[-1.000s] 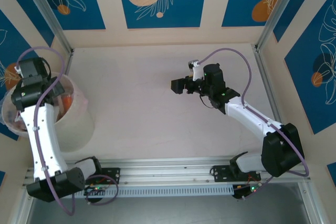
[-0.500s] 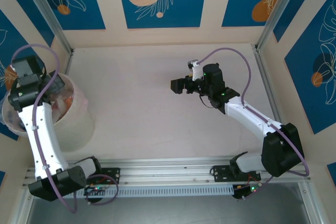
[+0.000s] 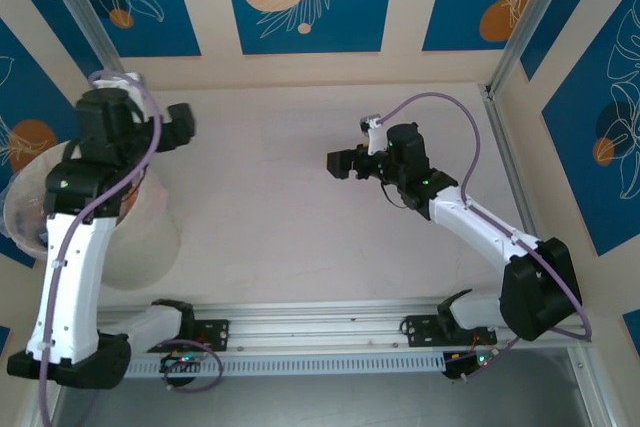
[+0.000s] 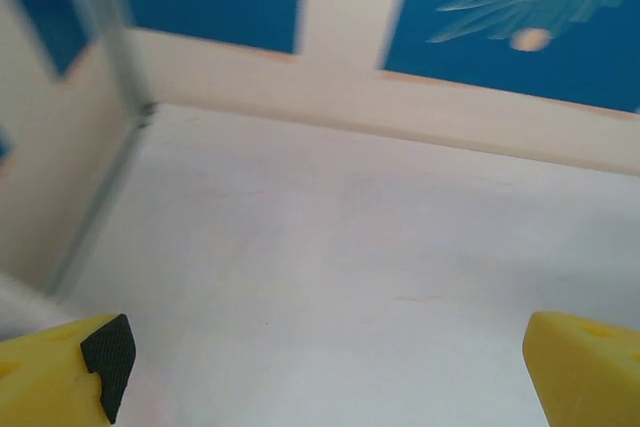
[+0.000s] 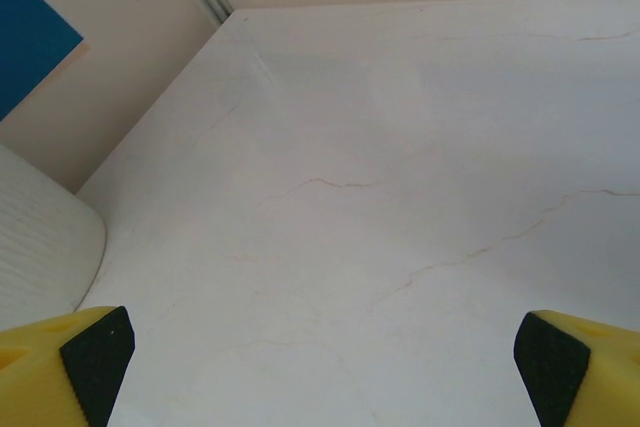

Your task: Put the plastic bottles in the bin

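Two claws spread wide, left claw [image 3: 181,127] near the bin [image 3: 146,239], right claw [image 3: 340,162] over table [image 3: 260,207].

Left white-and-black arm [image 3: 68,257] stands steep off its base, elbow high, wrist tipped forward and to the right. Left gripper [image 3: 183,124] has jaws wide apart, and its yellow fingers [image 4: 55,372] sit at the wrist view's corners. Right white-and-black arm [image 3: 470,222] stretches low toward mid-table. Right gripper [image 3: 338,162] points left, jaws wide apart.
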